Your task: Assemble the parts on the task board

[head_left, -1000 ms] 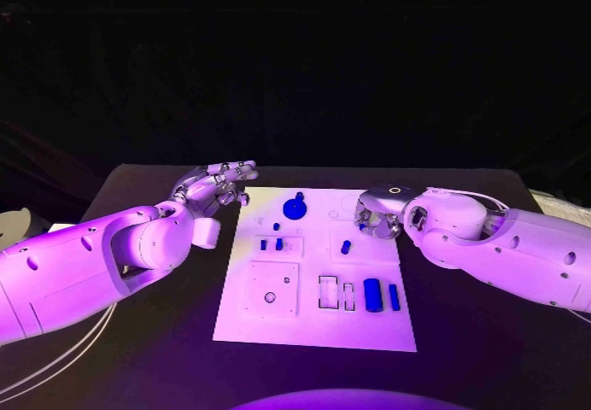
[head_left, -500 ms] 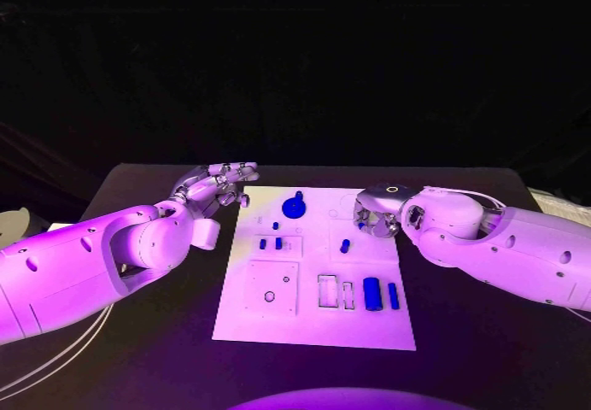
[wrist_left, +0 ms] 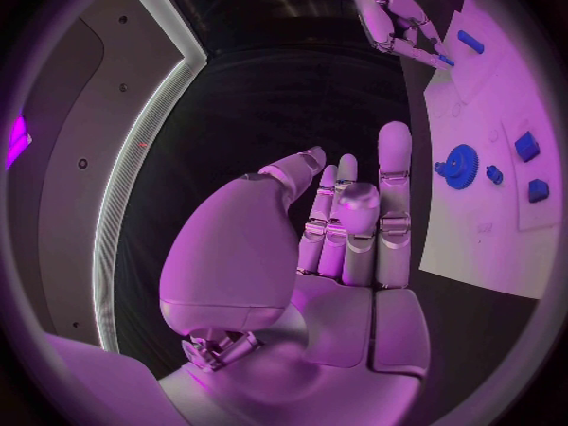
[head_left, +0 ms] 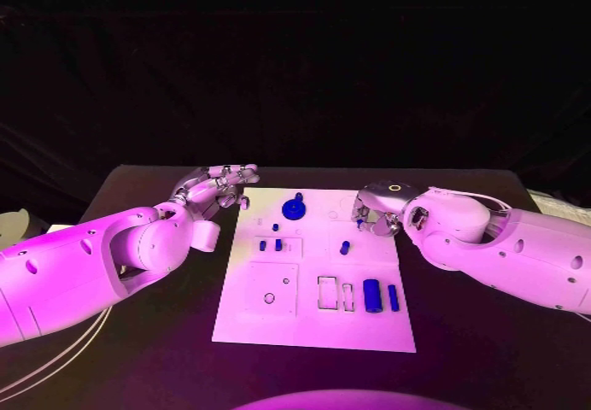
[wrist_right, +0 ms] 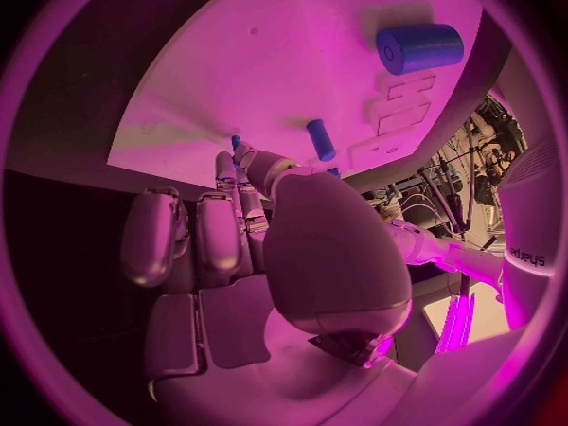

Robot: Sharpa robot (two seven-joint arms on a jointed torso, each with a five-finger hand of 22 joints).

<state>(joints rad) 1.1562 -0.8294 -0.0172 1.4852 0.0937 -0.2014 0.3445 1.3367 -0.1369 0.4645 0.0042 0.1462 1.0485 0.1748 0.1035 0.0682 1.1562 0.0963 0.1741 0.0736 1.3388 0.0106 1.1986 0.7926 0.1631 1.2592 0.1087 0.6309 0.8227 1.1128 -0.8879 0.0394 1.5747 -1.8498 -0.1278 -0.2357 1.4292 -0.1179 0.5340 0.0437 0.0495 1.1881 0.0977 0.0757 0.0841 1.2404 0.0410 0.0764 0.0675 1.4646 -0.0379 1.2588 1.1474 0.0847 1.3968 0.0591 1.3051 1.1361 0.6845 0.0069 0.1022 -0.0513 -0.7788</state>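
Blue peg (head_left: 361, 224) pinched by right hand (head_left: 376, 213) over task board (head_left: 314, 329) | likely light, rigid, slick: grip mid-shaft | left hand (head_left: 222, 186) spread, holding nothing.

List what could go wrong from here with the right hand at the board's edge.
1. The right hand seems to pinch a small blue part at its fingertips; such a light hold might let it slip.
2. A loose blue peg lies on the task board near that hand; a low sweep may knock it.
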